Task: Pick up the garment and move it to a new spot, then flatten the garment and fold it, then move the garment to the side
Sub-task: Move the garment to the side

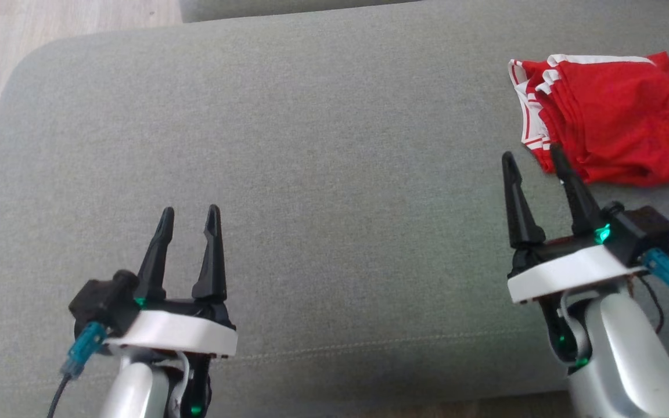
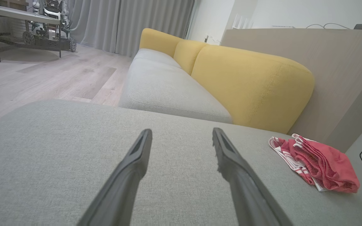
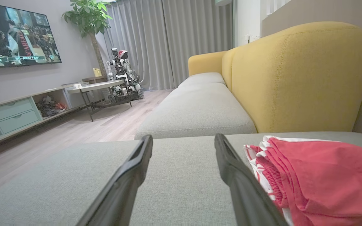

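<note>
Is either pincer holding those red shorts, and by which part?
Nothing is held: left pincer and right pincer stand open; red shorts lie on the cushion.

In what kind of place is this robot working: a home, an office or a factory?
Probably a living room, in a home or a show flat. There is a sofa with grey seats and yellow backs, a television on the wall above a low cabinet, and long grey curtains.

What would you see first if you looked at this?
The red garment lies at the grey cushion's far right. The open left gripper hangs over bare cushion, and the open right gripper is close by the garment. Behind stands a yellow sofa back.
</note>
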{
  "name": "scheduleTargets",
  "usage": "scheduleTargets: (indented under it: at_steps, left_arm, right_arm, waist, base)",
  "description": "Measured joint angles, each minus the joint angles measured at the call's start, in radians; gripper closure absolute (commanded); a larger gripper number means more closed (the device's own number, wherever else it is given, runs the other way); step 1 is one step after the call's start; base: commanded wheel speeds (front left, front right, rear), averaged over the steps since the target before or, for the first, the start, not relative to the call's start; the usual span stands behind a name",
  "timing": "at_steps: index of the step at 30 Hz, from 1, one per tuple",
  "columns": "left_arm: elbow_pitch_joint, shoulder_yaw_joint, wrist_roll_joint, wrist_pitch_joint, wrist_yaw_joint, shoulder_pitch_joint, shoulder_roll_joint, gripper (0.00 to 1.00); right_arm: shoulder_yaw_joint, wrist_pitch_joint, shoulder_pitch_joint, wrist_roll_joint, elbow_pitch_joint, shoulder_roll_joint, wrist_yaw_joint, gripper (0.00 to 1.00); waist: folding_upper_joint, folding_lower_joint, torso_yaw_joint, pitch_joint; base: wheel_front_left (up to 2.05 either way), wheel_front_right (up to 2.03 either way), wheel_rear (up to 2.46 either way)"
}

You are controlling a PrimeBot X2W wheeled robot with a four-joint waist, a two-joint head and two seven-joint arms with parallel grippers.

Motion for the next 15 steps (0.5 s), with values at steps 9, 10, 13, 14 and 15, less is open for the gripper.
scheduleTargets:
  at_steps: [9, 10, 13, 14, 15]
  left_arm:
    - [-0.024, 0.0, 0.028, 0.0, 0.017, 0.01, 0.0, 0.0]
    - [-0.025, 0.0, 0.028, 0.0, 0.017, 0.01, 0.0, 0.0]
    - [-0.026, 0.0, 0.029, 0.0, 0.017, 0.01, 0.0, 0.0]
    - [-0.026, 0.001, 0.034, 0.0, 0.02, 0.01, 0.0, 0.0]
    - [-0.027, 0.001, 0.036, 0.0, 0.027, 0.01, 0.0, 0.0]
  right_arm:
    - [0.003, 0.0, 0.017, -0.022, -0.016, 0.016, 0.0, 0.0]
    - [0.003, 0.0, 0.017, -0.022, -0.017, 0.017, 0.0, 0.0]
    - [0.003, 0.0, 0.017, -0.022, -0.02, 0.018, 0.0, 0.0]
    - [0.002, 0.0, 0.017, -0.022, -0.02, 0.018, 0.0, 0.0]
    - [0.002, 0.0, 0.017, -0.022, -0.02, 0.018, 0.0, 0.0]
  waist:
    - [0.0, 0.0, -0.001, -0.001]
    - [0.0, 0.0, -0.001, -0.002]
    - [0.0, 0.0, -0.003, -0.004]
    - [0.0, 0.0, -0.003, -0.004]
    - [0.0, 0.0, -0.004, -0.005]
  base:
    - [0.0, 0.0, 0.0]
    - [0.0, 0.0, 0.0]
    - [0.0, 0.0, 0.0]
    - [0.0, 0.0, 0.0]
    - [0.0, 0.0, 0.0]
